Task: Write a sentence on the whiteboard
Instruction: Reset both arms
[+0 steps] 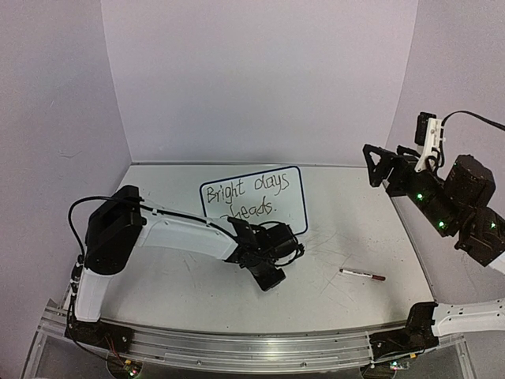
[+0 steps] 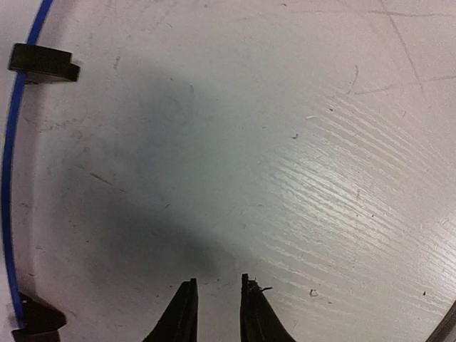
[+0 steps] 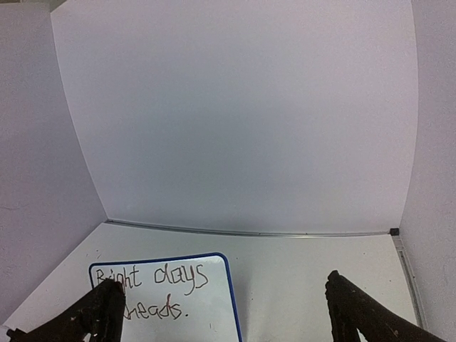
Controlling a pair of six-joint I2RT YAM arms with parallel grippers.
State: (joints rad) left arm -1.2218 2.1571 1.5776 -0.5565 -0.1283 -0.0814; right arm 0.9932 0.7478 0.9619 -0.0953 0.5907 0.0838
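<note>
Left gripper (image 2: 217, 317): low over the table, just beside the whiteboard's near right corner. The black tips are parted a little with nothing between them, so it is released, not gripping.
Table (image 2: 320, 178): white, hard, scuffed. Fine scratches and a ribbed sheen show under my left wrist, and my own shadow lies on it.
Marker (image 1: 362, 275): a thin stick with a pale barrel and dark ends. It lies flat on the table between my two arms, apart from both, and looks set down because the writing seems done. I cannot tell whether it is capped.
Whiteboard (image 1: 293, 207): smooth white panel with rounded corners. It sits mid-table, turned so the text reads from my side.
Rim (image 2: 8, 178): a thin blue line.
Feet (image 2: 43, 63): two small black blocks on the board's near edge.
Sentence (image 1: 248, 196): thin slanted dark red strokes, "Bright days" over "ahead.", and it reads complete.
Right gripper (image 3: 228, 313): raised high on the right, jaws spread wide and empty. I judge it parked clear.
Wall (image 3: 235, 128): plain, matte, pale.
</note>
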